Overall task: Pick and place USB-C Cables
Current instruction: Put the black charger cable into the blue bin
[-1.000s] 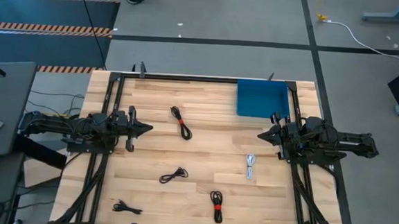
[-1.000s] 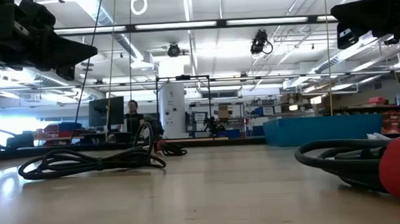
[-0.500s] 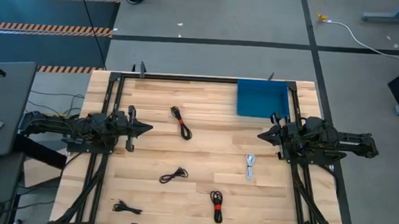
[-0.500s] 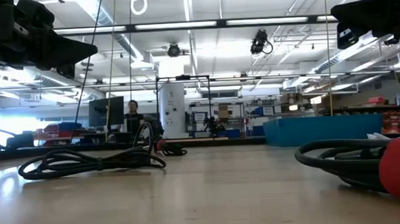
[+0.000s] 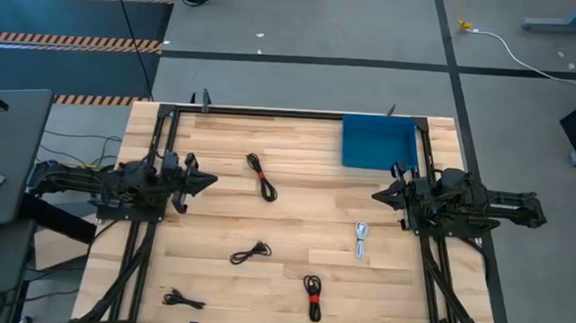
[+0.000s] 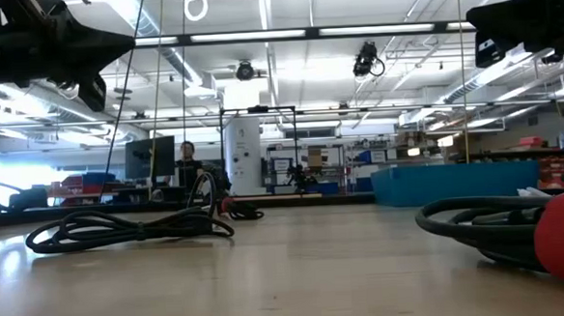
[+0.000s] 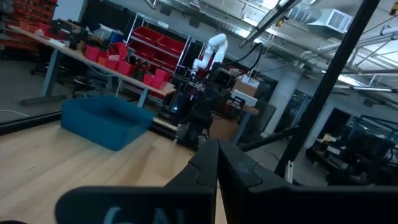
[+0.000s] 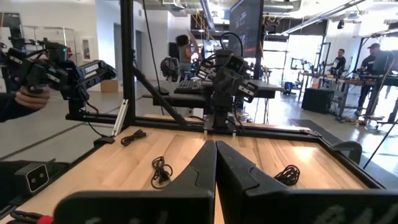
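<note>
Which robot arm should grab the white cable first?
Probably the right arm. The white cable lies on the right side of the table, just in front of the right claw and close to the blue tray. The left claw is far across the table.
</note>
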Controlling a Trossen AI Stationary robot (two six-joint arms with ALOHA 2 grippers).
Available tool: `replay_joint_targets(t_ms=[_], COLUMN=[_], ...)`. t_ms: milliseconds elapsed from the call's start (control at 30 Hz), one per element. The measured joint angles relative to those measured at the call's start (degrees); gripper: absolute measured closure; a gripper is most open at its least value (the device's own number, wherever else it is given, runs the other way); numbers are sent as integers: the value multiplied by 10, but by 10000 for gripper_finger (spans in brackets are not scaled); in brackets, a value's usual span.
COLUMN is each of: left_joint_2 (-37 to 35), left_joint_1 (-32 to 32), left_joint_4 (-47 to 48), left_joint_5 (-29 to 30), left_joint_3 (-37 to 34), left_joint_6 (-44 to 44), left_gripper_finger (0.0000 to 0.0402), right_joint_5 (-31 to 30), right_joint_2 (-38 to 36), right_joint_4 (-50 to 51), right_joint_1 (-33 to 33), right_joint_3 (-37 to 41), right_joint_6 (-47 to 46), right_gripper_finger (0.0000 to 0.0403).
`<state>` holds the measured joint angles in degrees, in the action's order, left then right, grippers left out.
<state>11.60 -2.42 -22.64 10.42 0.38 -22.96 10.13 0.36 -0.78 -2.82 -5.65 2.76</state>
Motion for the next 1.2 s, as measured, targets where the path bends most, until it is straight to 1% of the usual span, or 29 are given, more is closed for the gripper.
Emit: replay_joint_targets(t_ms=[100,167,267,367,433,500,533,633,767,867,967,1067,1200], left_joint_2=[0,0,0,6,17,41,59,115,216,301,391,487,622], left_joint_1=[0,0,0,0,0,0,0,0,0,0,0,1,13], left_joint_4=[-18,-22,-22,57,139,227,265,339,399,459,539,592,642], left_joint_5=[14,10,-2,-11,-8,13,26,54,60,67,94,118,118], left_joint_3=[0,0,2,44,93,142,167,240,331,401,466,524,596], left_joint_6=[-1,2,28,53,69,75,77,98,156,213,264,307,362], left_gripper_finger=[390,390,390,375,353,324,308,255,192,160,144,139,139], right_joint_5=[0,0,0,0,0,0,0,0,0,0,0,0,0], right_joint_2=[0,0,0,0,0,0,0,0,0,0,0,0,0], right_joint_4=[0,0,-8,-25,-51,-81,-97,-144,-178,-178,-179,-178,-178], right_joint_1=[0,0,0,0,0,0,0,0,0,0,0,0,0], right_joint_3=[0,0,0,0,0,0,0,0,0,0,0,0,0], right_joint_6=[0,-2,-2,-2,-1,-1,-3,-35,-66,-67,-57,-60,-71], right_gripper_finger=[393,393,393,393,393,393,393,393,393,393,393,393,393])
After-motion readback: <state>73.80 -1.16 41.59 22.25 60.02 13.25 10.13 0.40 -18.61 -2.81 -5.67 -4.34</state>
